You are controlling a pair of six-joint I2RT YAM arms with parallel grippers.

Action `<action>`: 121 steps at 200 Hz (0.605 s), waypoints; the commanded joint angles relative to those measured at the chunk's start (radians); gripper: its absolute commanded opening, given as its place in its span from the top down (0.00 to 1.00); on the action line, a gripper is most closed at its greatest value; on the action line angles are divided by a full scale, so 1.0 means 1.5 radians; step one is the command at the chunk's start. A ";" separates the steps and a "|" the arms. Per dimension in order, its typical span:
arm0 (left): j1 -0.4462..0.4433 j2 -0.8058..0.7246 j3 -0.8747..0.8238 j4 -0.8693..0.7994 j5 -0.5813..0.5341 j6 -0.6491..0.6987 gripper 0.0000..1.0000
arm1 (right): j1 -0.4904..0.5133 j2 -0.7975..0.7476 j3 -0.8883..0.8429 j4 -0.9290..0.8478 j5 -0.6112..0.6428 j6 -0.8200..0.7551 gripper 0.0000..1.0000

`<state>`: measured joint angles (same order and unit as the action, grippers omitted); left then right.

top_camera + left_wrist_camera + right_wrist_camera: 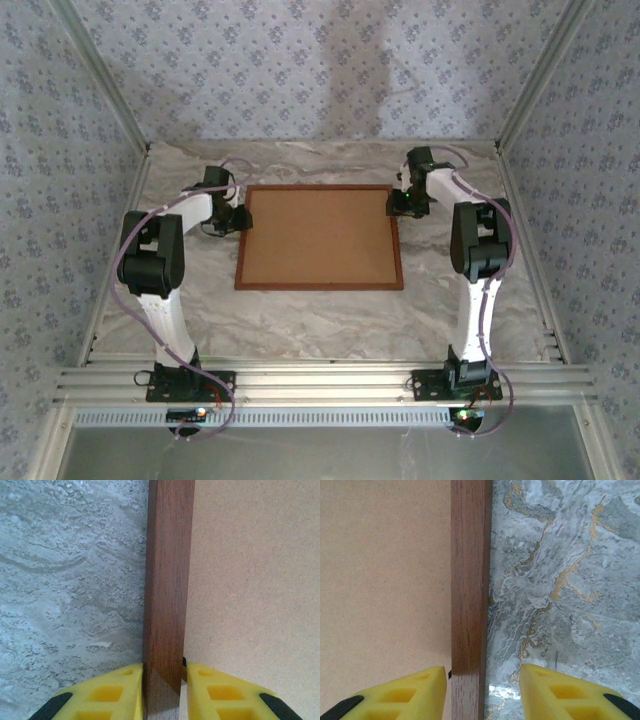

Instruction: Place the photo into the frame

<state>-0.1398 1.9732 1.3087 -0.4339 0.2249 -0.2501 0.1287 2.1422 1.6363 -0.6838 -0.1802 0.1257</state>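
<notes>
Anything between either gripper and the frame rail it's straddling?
A small black tab on the inner side of each rail. The left gripper has a finger touching each side of the frame at its left rail. The right gripper straddles the right rail, jaws open, with bare table between its outer finger and the wood.

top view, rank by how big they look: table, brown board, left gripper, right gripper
1. table
2. brown board, lying inside the frame
3. left gripper and right gripper: they look about alike, so no ranking between them
</notes>
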 commanded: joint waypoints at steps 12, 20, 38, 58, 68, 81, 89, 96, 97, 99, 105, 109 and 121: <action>-0.010 0.027 0.006 -0.019 0.024 0.015 0.74 | 0.000 0.029 0.025 -0.038 0.024 -0.015 0.57; -0.010 0.027 0.005 -0.020 0.026 0.015 0.74 | 0.002 0.033 0.027 -0.040 0.030 -0.015 0.57; -0.010 0.029 0.006 -0.018 0.030 0.015 0.74 | 0.005 0.042 0.034 -0.047 0.046 -0.019 0.58; -0.010 0.030 0.006 -0.019 0.030 0.015 0.74 | 0.013 0.051 0.041 -0.060 0.069 -0.027 0.59; -0.010 0.030 0.006 -0.020 0.031 0.016 0.74 | 0.018 0.056 0.043 -0.068 0.084 -0.031 0.60; -0.010 0.029 0.006 -0.020 0.030 0.016 0.74 | 0.025 0.057 0.043 -0.075 0.098 -0.037 0.60; -0.010 0.028 0.006 -0.020 0.030 0.016 0.74 | 0.030 0.057 0.040 -0.078 0.108 -0.038 0.59; -0.010 0.028 0.006 -0.020 0.030 0.016 0.74 | 0.035 0.057 0.038 -0.081 0.117 -0.040 0.59; -0.011 0.028 0.006 -0.020 0.031 0.016 0.74 | 0.035 0.057 0.038 -0.082 0.119 -0.040 0.59; -0.010 0.029 0.006 -0.021 0.031 0.016 0.74 | 0.037 0.057 0.037 -0.082 0.120 -0.040 0.59; -0.011 0.027 0.006 -0.020 0.031 0.016 0.74 | 0.040 0.057 0.034 -0.084 0.128 -0.042 0.59; -0.011 0.027 0.006 -0.020 0.031 0.016 0.74 | 0.043 0.057 0.033 -0.085 0.132 -0.043 0.59; -0.013 0.027 0.008 -0.020 0.031 0.016 0.74 | 0.053 0.060 0.030 -0.087 0.140 -0.045 0.59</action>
<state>-0.1394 1.9804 1.3151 -0.4332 0.2398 -0.2501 0.1810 2.1769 1.6955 -0.7361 -0.0540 0.0856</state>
